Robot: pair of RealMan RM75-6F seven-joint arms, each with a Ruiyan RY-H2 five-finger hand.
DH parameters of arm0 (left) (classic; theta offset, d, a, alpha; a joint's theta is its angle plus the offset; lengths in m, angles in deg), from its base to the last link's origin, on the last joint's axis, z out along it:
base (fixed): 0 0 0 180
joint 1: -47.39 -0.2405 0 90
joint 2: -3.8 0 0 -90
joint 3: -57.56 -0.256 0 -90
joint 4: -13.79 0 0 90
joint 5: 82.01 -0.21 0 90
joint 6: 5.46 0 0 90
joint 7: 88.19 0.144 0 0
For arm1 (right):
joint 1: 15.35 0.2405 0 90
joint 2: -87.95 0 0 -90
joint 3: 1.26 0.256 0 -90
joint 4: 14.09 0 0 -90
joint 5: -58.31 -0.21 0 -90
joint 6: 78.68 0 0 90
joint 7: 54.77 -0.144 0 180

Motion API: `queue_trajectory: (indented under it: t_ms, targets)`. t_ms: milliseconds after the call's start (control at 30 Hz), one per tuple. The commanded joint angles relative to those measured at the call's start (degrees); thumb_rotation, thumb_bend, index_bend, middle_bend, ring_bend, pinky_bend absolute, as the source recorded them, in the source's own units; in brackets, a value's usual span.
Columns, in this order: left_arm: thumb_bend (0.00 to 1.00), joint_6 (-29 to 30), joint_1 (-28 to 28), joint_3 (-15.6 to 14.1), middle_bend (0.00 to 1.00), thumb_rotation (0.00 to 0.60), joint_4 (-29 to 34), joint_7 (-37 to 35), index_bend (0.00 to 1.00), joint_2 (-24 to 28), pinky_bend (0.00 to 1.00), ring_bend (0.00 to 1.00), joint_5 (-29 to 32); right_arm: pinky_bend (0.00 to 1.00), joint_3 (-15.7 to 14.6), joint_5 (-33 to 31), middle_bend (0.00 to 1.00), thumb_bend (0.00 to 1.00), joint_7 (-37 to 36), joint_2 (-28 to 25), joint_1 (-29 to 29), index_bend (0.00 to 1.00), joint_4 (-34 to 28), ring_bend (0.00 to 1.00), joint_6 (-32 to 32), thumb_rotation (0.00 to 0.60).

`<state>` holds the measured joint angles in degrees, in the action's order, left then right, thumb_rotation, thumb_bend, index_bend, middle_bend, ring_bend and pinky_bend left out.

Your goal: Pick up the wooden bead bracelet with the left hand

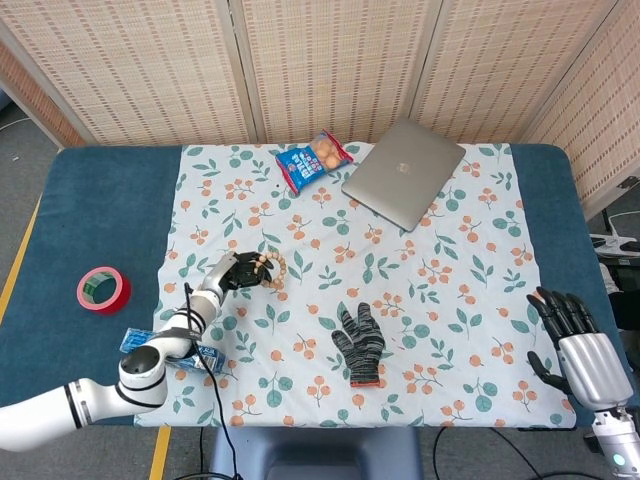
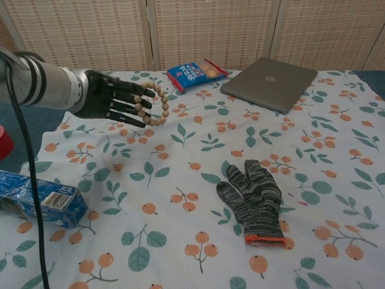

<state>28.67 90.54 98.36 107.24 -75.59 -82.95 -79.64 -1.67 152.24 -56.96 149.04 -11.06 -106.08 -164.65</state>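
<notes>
My left hand (image 2: 111, 101) (image 1: 237, 273) is raised above the left side of the floral cloth, palm turned toward the chest camera. It holds the wooden bead bracelet (image 2: 155, 102) (image 1: 271, 270), a loop of pale round beads hanging around its dark fingers, clear of the cloth. My right hand (image 1: 582, 345) hovers at the table's near right corner with its fingers apart and nothing in it; the chest view does not show it.
A grey knit glove (image 2: 253, 195) lies on the floral cloth (image 2: 198, 150) at centre. A closed laptop (image 2: 269, 75) and a snack bag (image 2: 197, 71) sit at the back. A blue packet (image 2: 37, 197) lies near left, with red tape (image 1: 103, 289) beyond.
</notes>
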Motion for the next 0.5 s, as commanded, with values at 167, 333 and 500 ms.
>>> queue_trajectory:
  t_ms: [167,333,500]
  targets:
    - [0.59,-11.49,-1.46,-0.36,0.51,0.600,0.89,-10.94,0.46,4.65,0.33,0.34,-1.23,0.00,-0.63,0.74,0.00,0.30,-1.29,-0.48,0.33,0.00,-0.25,0.00,0.77,0.600]
    - [0.50,-16.72,-3.02,-1.91,0.49,0.600,-1.02,-16.17,0.44,4.41,0.31,0.31,-6.23,0.00,-0.68,0.64,0.00,0.30,-1.42,-0.55,0.47,0.00,-0.22,0.00,1.11,0.600]
    - [0.44,-17.45,-4.36,-3.87,0.52,0.600,-1.62,-19.30,0.48,3.52,0.25,0.30,-13.56,0.00,-0.63,0.39,0.00,0.30,-1.16,-0.51,0.56,0.00,-0.20,0.00,1.34,0.599]
